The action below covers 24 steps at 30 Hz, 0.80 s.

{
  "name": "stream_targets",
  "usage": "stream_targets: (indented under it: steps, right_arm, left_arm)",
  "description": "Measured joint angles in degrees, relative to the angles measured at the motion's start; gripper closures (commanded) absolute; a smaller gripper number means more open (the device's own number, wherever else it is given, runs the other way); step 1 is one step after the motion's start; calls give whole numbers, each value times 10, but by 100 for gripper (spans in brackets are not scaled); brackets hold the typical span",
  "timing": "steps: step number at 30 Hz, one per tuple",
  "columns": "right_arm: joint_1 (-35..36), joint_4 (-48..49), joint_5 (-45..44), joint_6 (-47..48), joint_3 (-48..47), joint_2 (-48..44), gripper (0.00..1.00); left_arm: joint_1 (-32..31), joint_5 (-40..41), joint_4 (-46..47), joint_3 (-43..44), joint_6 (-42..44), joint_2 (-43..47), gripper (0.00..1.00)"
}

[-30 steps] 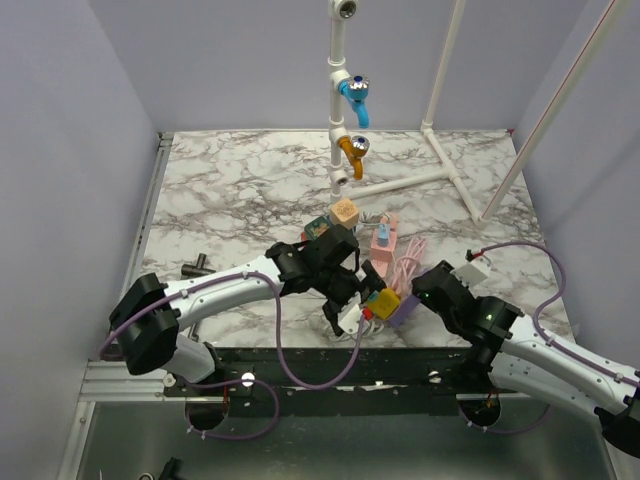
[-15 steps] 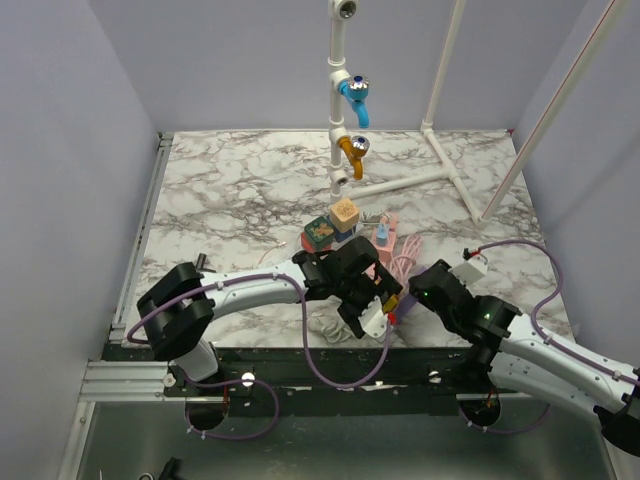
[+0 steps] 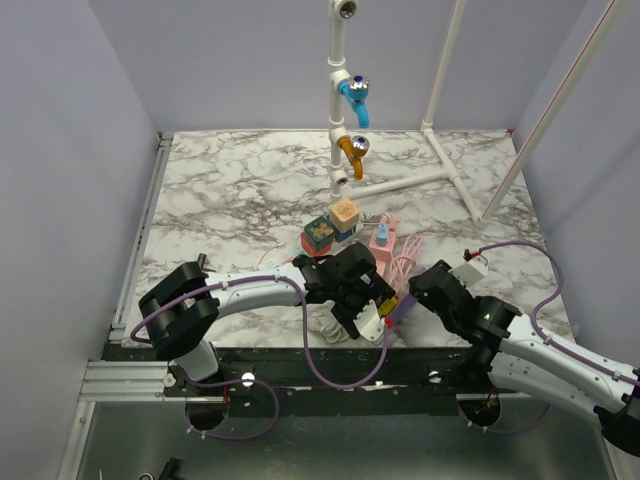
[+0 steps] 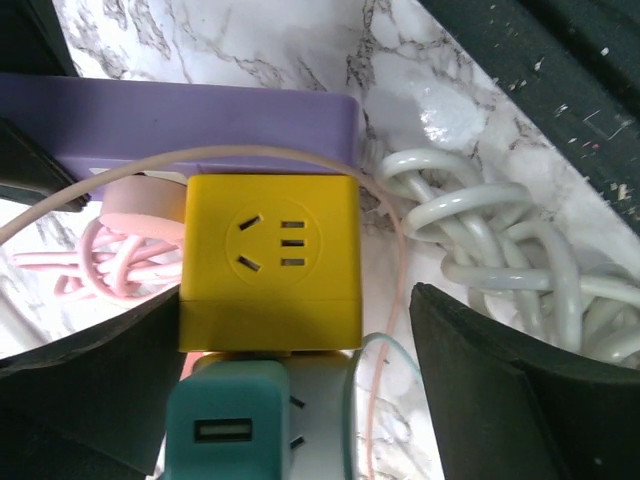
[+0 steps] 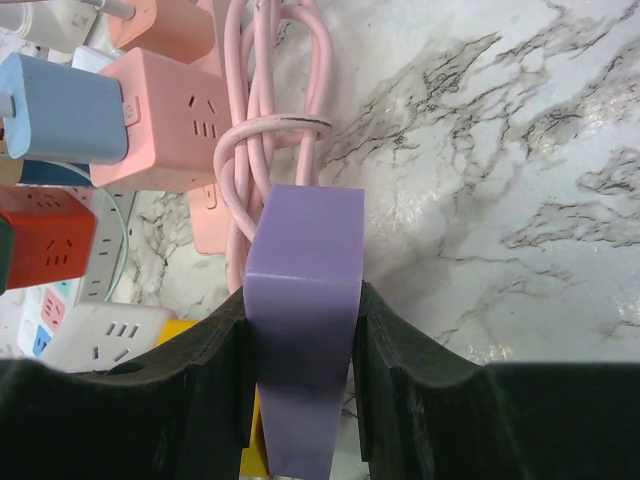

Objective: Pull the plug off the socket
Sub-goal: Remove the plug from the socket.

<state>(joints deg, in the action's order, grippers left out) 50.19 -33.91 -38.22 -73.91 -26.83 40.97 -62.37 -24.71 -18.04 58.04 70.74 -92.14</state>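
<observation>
Nearest, the right gripper [image 5: 305, 370] was clamped shut on the purple power strip [image 5: 305, 250]. Just beyond, the left gripper [image 4: 295, 370] stood wide open, holding nothing, either side of the yellow cube plug [image 4: 270, 260], which sat against that strip. Pink cords [image 5: 262, 90] lay farther back.

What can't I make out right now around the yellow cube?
- Left wrist view: how the yellow cube seats in the purple strip; the cube's own body covers the joint.
- Left wrist view: the teal adapter, cut off by the bottom edge.
- Top view: the yellow cube, mostly under the left gripper.
</observation>
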Motion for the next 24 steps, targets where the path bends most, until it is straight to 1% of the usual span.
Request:
stream_targets:
  steps: [2,3,10,16,18,19,21,23,24]
  right_arm:
    - [0,0,0,0,0,0,99]
    - [0,1,1,0,0,1,99]
    - [-1,20,2,12,1,12,99]
    - [-1,29,10,22,2,18,100]
    - [-1,35,10,23,6,18,99]
    - [-1,41,11,22,10,17,99]
    - [-1,52,14,22,17,17,99]
    - [-1,61,17,23,21,18,99]
    - [-1,65,18,24,22,19,99]
  left_arm:
    - [0,3,2,1,1,-1,28]
    - [0,5,2,4,2,-2,30]
    - [-3,12,-16,39,9,-29,31]
    - [-7,23,-27,43,24,-30,56]
    - [-8,27,-30,44,30,-30,67]
    - [-8,29,-32,44,33,-30,75]
    - [-7,32,-38,44,42,-30,88]
    - [-6,35,-45,44,54,-29,97]
    - [-6,35,-47,44,58,-27,100]
